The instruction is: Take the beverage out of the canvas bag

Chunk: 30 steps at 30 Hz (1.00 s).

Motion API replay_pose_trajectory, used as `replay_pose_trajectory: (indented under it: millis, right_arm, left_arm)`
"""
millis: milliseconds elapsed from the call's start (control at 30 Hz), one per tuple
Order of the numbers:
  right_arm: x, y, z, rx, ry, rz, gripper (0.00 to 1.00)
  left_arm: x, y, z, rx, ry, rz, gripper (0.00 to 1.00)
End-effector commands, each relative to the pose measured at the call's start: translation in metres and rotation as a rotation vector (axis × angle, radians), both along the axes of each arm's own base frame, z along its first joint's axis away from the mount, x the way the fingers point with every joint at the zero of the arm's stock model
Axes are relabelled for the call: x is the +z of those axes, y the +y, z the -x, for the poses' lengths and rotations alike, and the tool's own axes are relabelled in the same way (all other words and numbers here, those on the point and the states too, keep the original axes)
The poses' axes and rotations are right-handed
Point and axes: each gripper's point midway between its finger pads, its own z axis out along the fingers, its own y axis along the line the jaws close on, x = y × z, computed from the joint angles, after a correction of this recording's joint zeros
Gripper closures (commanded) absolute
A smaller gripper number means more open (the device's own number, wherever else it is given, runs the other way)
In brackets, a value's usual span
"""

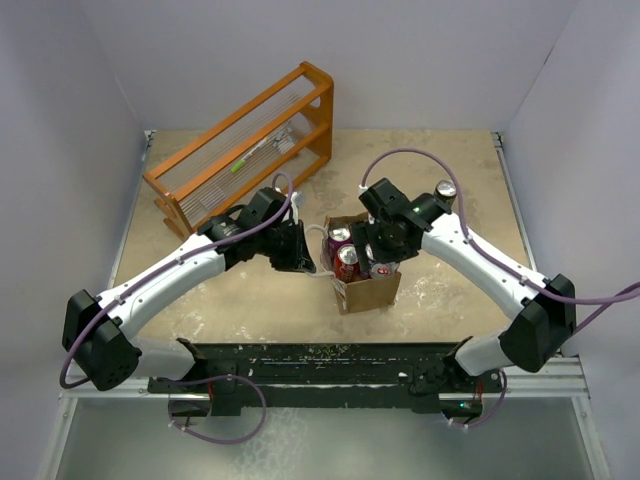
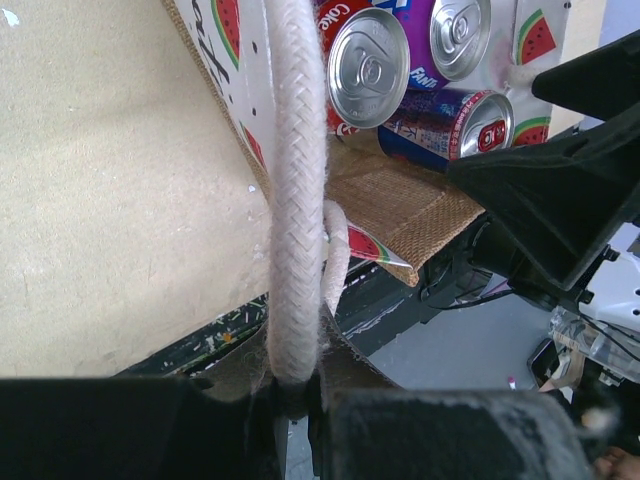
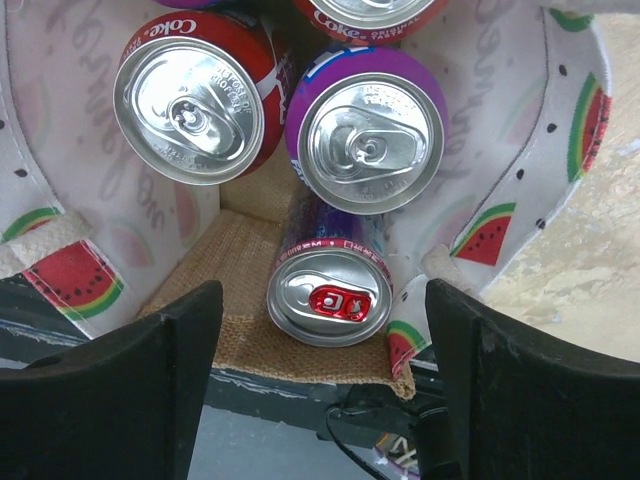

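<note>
At the back left of the worktop (image 1: pixel 250 300) stands an orange wooden rack (image 1: pixel 245 140), well apart from the rest. The left arm (image 1: pixel 170 275) reaches in from the left. The left hand (image 2: pixel 295 400) is clenched on a white rope handle (image 2: pixel 295 200) of the canvas bag (image 1: pixel 368 293), and the rope runs straight from the pinch to the bag's watermelon-printed side. The bag sits upright near the middle of the worktop, between the two hands, with its mouth wide open.

Most of the drinks are inside it. In the right wrist view a red Coke can (image 3: pixel 190 95) is on the left, with a purple can (image 3: pixel 372 145) just beside it. A slim can with a red tab (image 3: pixel 328 298) lies nearer the bag's edge, tilted so that its side shows behind its top. A further red can (image 3: pixel 370 12) is cut off by the top edge of that view.

The right hand (image 3: pixel 320 315) hangs over the bag's mouth, released. Its two dark fingers (image 3: pixel 130 390) are spread on either side of the slim can with a gap on each side, and it grips nothing.
</note>
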Motion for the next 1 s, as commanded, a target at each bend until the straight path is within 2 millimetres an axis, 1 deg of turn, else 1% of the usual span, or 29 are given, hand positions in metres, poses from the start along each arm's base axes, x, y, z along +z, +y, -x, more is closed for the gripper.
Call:
replay_pose_trajectory:
  millis: [0,133,333,600,667,733,833,933,967]
  right_arm:
    - [-0.008,0.001,0.0,0.002,0.004,0.022,0.18]
    - [-0.019,-0.002,0.005,-0.001,0.027,0.048,0.19]
    - [-0.042,-0.006,0.014,-0.008,0.069,0.079,0.18]
    - [-0.067,-0.005,0.014,-0.015,0.098,0.113,0.19]
    - [-0.07,-0.004,0.013,-0.017,0.099,0.118,0.22]
    - [-0.07,-0.002,0.012,-0.015,0.098,0.118,0.27]
    - [-0.066,0.0,0.01,-0.016,0.09,0.113,0.37]
    - [-0.061,0.001,0.009,-0.021,0.077,0.108,0.43]
    - [-0.059,0.001,0.009,-0.023,0.073,0.106,0.46]
  left_arm:
    - [0.009,-0.002,-0.001,-0.007,-0.012,0.029,1.0]
    - [0.008,-0.003,-0.001,-0.008,-0.009,0.031,1.0]
    - [0.009,-0.004,-0.003,-0.008,-0.014,0.034,1.0]
    - [0.009,-0.005,-0.004,-0.012,-0.014,0.029,1.0]
    - [0.009,-0.005,-0.004,-0.013,-0.013,0.028,1.0]
    - [0.009,-0.005,-0.004,-0.013,-0.013,0.028,1.0]
    - [0.009,-0.005,-0.004,-0.012,-0.014,0.027,1.0]
    - [0.009,-0.004,-0.003,-0.012,-0.015,0.023,1.0]
    - [0.009,-0.003,-0.003,-0.01,-0.015,0.022,1.0]
